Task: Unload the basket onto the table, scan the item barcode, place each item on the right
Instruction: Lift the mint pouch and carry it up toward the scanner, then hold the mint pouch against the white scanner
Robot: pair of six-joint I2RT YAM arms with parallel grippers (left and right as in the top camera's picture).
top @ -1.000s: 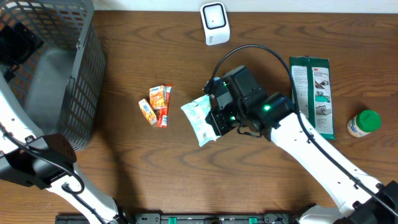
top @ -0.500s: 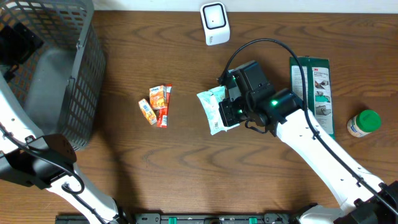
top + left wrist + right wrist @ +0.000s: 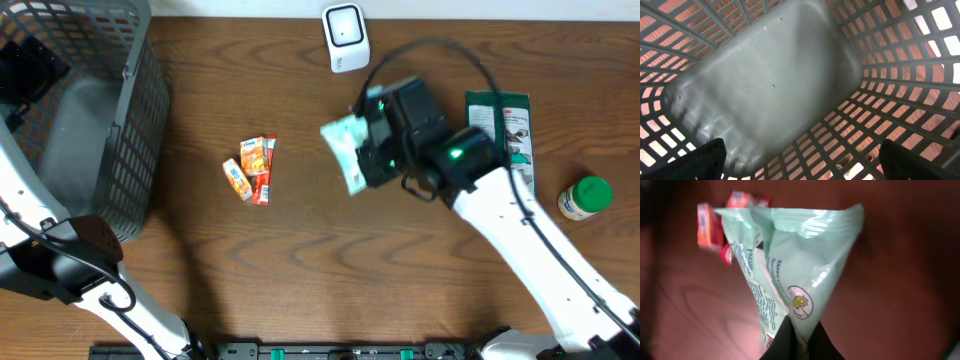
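Pouch (image 3: 800,270), pale green, is pinched at one edge by the closed right gripper (image 3: 799,337) and held over the table (image 3: 300,260). Its long axis runs at a slight tilt, far end toward the scanner (image 3: 345,37). Left of it lie snack packets (image 3: 252,168). The left gripper (image 3: 805,162) gapes inside the basket (image 3: 880,100).

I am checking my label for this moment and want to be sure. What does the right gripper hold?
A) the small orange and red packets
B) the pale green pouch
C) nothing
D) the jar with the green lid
B: in the right wrist view the right gripper is shut on the edge of the pale green pouch, while the orange and red packets and the jar lie apart on the table.
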